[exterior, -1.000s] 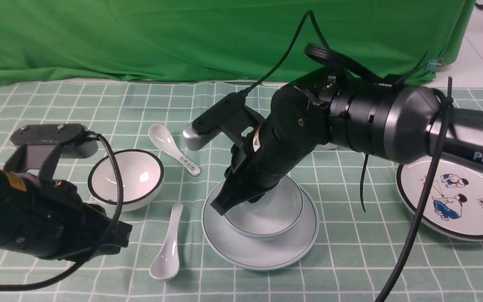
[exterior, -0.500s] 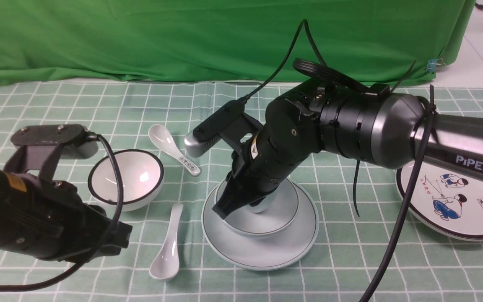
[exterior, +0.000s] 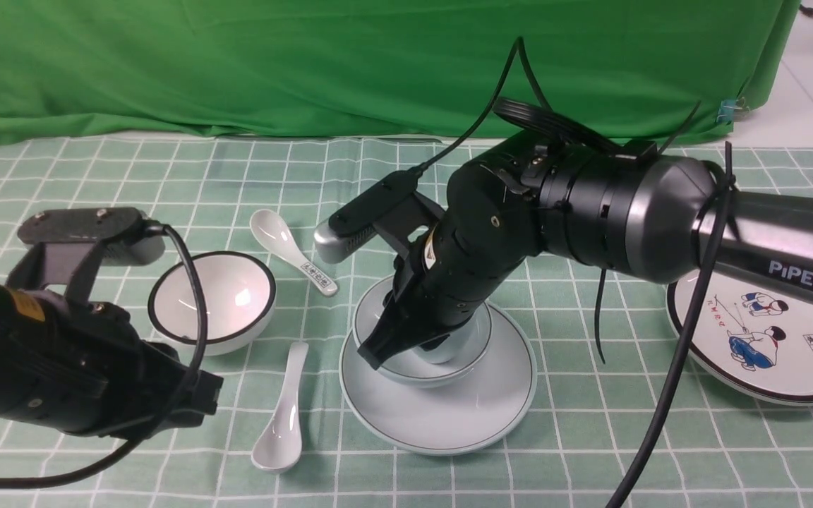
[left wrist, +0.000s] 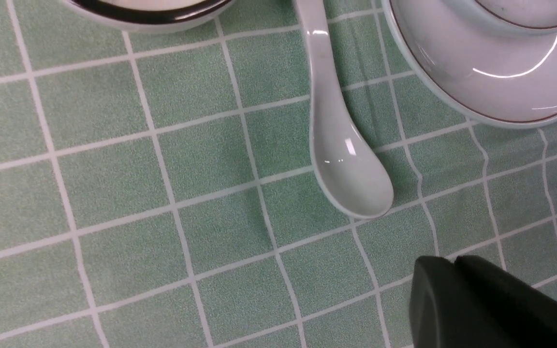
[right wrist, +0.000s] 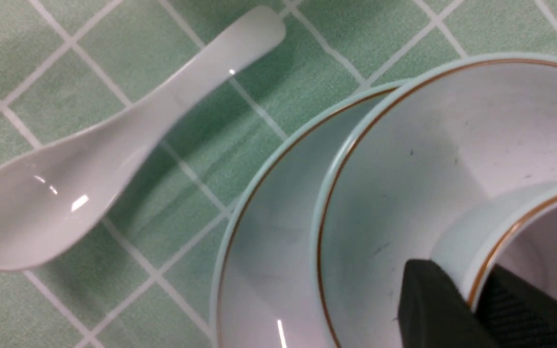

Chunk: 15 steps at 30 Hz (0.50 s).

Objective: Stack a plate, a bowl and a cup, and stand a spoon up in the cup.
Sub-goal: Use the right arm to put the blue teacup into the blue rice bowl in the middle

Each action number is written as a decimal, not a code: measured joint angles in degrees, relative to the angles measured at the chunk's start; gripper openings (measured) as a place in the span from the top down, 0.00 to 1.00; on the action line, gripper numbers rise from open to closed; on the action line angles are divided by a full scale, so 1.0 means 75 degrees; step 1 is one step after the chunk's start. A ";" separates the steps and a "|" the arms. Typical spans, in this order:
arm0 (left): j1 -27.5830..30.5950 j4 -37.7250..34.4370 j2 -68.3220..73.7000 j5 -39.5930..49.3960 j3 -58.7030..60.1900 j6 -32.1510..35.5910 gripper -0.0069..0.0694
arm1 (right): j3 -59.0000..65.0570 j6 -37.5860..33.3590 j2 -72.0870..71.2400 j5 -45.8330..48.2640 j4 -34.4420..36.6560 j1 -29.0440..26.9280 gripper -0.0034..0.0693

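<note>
Left gripper (exterior: 207, 398) closed and empty at the cloth's (exterior: 590, 451) eight o'clock, spoon (exterior: 279, 423) lying clear of the plate's (exterior: 449, 427) nine o'clock edge, bowl (exterior: 406, 372) on plate, right gripper (exterior: 375, 353) pinching the cup's (exterior: 443, 348) wall inside the bowl, bare cloth at five o'clock.

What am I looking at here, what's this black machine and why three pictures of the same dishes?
It is a robot with two arms, each ending in a hand. One picture looks forward from between the arms; the other two come from wrist cameras. On a green checked cloth, a pale plate carries a bowl. The right hand pinches the wall of a small cup in that bowl. The left hand is shut, empty, near a plain white spoon. Also there: a black-rimmed bowl, a patterned spoon and a cartoon plate.
</note>
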 joint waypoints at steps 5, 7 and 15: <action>0.0000 0.0025 0.0000 -0.0014 0.0000 -0.0009 0.90 | 0.0000 0.0017 0.0000 0.0009 0.0007 0.0000 0.77; 0.0000 0.0025 0.0000 -0.0039 0.0000 -0.0009 0.90 | 0.0000 0.0101 0.0000 0.0054 0.0007 0.0000 0.72; 0.0000 0.0025 0.0000 -0.0093 0.0000 -0.0016 0.90 | 0.0000 0.0515 -0.0096 0.0246 -0.0008 0.0000 0.35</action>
